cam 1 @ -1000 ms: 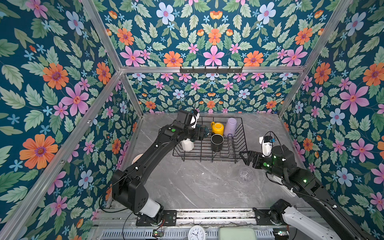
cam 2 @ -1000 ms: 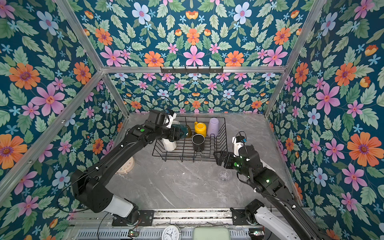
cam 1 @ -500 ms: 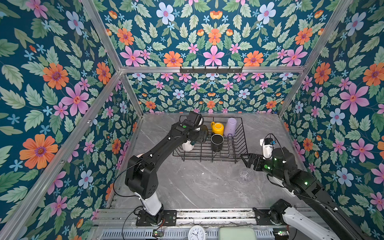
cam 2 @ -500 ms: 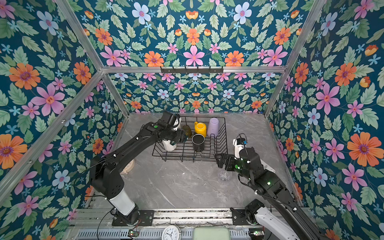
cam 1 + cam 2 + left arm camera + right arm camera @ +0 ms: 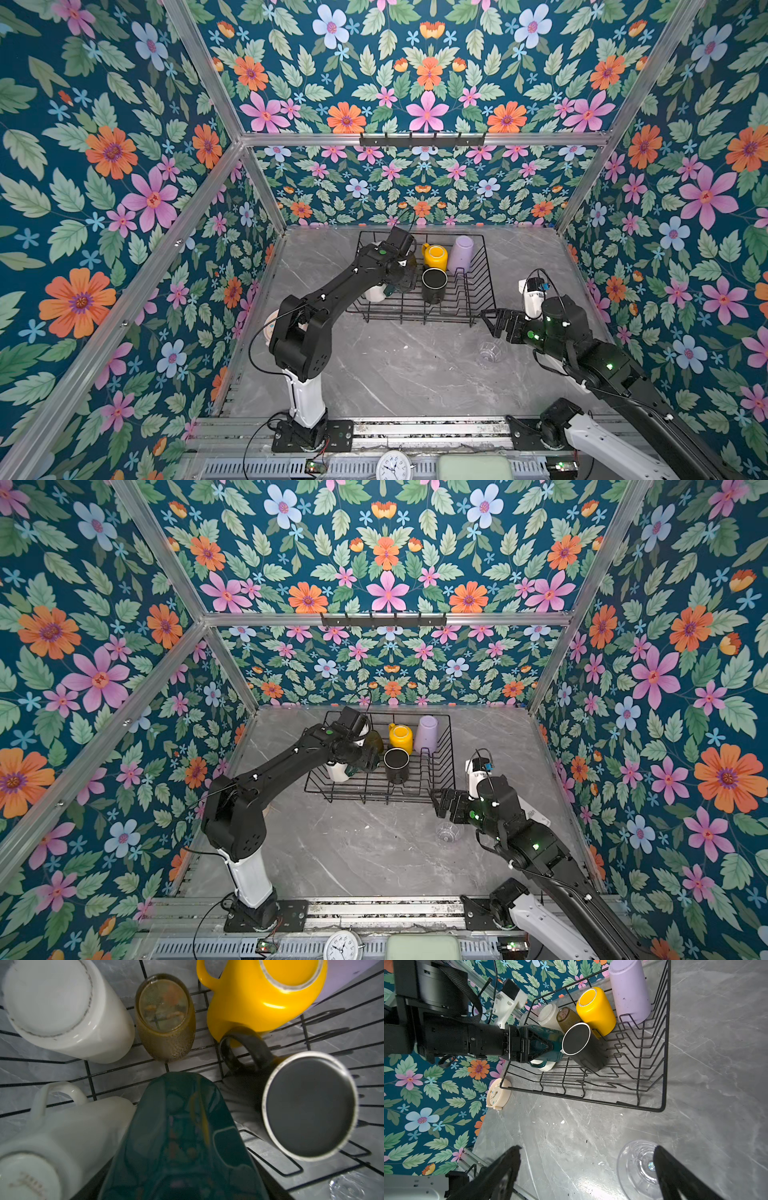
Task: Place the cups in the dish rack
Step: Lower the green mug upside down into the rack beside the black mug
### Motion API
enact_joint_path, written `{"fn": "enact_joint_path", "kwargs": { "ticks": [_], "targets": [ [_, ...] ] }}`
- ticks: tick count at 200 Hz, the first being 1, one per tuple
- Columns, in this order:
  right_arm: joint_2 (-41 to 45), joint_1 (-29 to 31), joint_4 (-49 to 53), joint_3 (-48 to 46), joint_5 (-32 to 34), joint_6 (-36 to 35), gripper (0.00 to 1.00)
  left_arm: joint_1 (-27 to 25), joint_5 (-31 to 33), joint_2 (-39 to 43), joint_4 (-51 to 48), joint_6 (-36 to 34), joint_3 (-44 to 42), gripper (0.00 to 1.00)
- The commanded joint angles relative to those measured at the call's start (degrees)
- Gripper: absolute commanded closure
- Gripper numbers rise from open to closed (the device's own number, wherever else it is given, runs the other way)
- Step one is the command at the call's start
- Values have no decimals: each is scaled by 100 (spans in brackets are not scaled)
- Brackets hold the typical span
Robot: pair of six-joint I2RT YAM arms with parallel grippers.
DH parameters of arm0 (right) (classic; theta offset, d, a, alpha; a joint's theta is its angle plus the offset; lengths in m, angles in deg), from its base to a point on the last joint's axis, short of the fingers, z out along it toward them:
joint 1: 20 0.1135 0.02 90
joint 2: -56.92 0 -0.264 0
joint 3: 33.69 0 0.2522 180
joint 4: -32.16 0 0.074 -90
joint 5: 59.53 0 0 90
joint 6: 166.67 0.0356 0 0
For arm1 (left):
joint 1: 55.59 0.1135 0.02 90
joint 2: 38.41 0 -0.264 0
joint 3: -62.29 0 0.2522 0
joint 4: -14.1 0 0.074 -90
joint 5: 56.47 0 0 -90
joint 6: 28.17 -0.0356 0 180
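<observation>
Inside the dish rack [image 5: 591,1101], left half, the left gripper [image 5: 550,1047] is clamped on the teal mug [image 5: 182,1136], squeezed between the black mug [image 5: 307,1105] and a white mug [image 5: 52,1136]; long axis roughly upright, mouth seemingly down. Placing step; next probably calls for letting go and lifting straight out without knocking neighbours. Right gripper [image 5: 588,1153] fingers are spread wide, empty, over the clear glass [image 5: 635,1165] standing on end on the counter off the rack's front right corner.

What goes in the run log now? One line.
left claw: gripping teal mug in rack | right claw: open, near clear glass on table | pending: clear glass
</observation>
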Motion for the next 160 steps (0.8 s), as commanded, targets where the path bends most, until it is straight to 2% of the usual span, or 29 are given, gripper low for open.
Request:
{"fn": "enact_joint_path", "kwargs": {
  "ticks": [1, 61, 98, 113, 160],
  "targets": [
    [-16, 0, -65, -5, -8, -66, 1, -4, 132, -51, 103, 19, 69, 100],
    [-77, 5, -70, -12, -27, -102, 1, -4, 181, -382, 120, 104, 100, 100],
    [-96, 5, -67, -29, -23, -119, 1, -4, 170, -520, 120, 153, 140, 87],
    [-111, 4, -67, -25, -28, -122, 1, -4, 176, -547, 141, 162, 149, 76],
    [-147, 0, -50, -30, -27, -139, 1, -6, 205, -670, 138, 187, 176, 57]
  ]
}}
